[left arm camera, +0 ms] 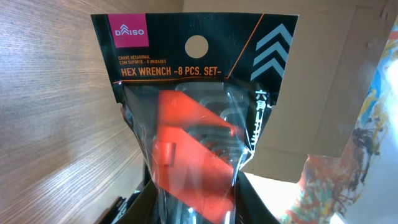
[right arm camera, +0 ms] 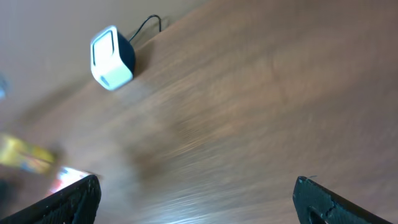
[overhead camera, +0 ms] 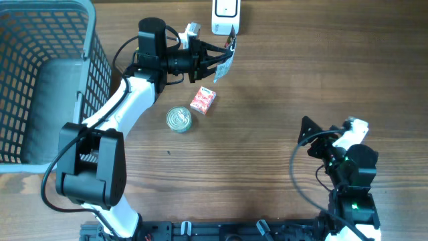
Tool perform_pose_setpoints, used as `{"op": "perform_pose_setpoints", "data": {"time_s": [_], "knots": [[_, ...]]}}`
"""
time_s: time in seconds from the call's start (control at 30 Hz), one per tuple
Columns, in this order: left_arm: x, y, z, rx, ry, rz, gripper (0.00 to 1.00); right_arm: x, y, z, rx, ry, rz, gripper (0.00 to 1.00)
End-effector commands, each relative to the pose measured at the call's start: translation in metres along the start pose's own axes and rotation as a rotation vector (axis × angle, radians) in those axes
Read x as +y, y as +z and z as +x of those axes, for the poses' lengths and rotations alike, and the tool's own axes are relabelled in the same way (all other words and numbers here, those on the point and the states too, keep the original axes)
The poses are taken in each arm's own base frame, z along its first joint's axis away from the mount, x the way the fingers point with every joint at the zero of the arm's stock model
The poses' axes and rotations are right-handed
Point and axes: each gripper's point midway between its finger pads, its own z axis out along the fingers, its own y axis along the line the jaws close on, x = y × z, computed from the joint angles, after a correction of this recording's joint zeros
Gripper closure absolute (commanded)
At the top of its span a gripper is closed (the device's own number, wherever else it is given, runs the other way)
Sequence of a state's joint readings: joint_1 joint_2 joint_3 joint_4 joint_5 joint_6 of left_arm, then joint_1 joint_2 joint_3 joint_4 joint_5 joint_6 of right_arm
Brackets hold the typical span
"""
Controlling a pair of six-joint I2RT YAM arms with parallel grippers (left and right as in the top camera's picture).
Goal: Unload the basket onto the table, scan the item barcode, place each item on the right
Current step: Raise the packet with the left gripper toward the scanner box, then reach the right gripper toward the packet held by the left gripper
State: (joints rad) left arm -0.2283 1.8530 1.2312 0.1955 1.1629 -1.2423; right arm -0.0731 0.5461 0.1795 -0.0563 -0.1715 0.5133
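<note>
The item is a black hex wrench set packet with an orange holder inside. My left gripper is shut on its lower end, a dark finger pressing each side. In the overhead view the packet hangs off the left gripper just below the white scanner at the table's far edge. No barcode shows on the face turned to the wrist camera. My right gripper is moving above the table at the near right, open and empty. Its wrist view shows the right gripper over bare wood, with the scanner far off.
A round tin can and a small red box lie on the table below the left gripper. A grey wire basket fills the left side. A colourful printed shape shows at the right of the left wrist view.
</note>
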Motion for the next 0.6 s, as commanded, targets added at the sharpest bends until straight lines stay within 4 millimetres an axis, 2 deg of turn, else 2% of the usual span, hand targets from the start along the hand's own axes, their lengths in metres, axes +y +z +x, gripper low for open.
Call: {"op": "perform_pose_setpoints", "data": {"time_s": [0.0, 0.1, 0.2, 0.3, 0.37, 0.47, 0.57], "knots": [[-0.014, -0.002, 0.011, 0.035, 0.003, 0.022, 0.95, 0.039, -0.006, 0.005, 0.115, 0.436, -0.185, 0.0], [-0.014, -0.002, 0.012, 0.039, 0.003, 0.023, 0.95, 0.051, -0.011, 0.021, 0.205, 0.359, -0.256, 0.0], [-0.014, -0.002, 0.013, 0.045, 0.002, 0.024, 0.95, 0.035, -0.01, 0.04, 0.266, 0.396, -0.168, 0.0], [-0.015, -0.002, 0.013, 0.048, -0.02, 0.024, 0.96, 0.025, -0.01, 0.046, 0.275, 0.469, -0.106, 0.0], [-0.015, -0.002, 0.013, 0.048, -0.027, 0.024, 0.96, 0.039, -0.011, 0.039, 0.27, 0.414, -0.187, 0.0], [-0.015, -0.002, 0.013, 0.047, -0.031, 0.024, 0.96, 0.077, -0.021, 0.032, 0.303, 0.319, -0.406, 0.0], [-0.015, -0.002, 0.013, 0.048, -0.06, 0.024, 0.96, 0.096, -0.025, 0.03, 0.38, 0.436, -0.504, 0.0]]}}
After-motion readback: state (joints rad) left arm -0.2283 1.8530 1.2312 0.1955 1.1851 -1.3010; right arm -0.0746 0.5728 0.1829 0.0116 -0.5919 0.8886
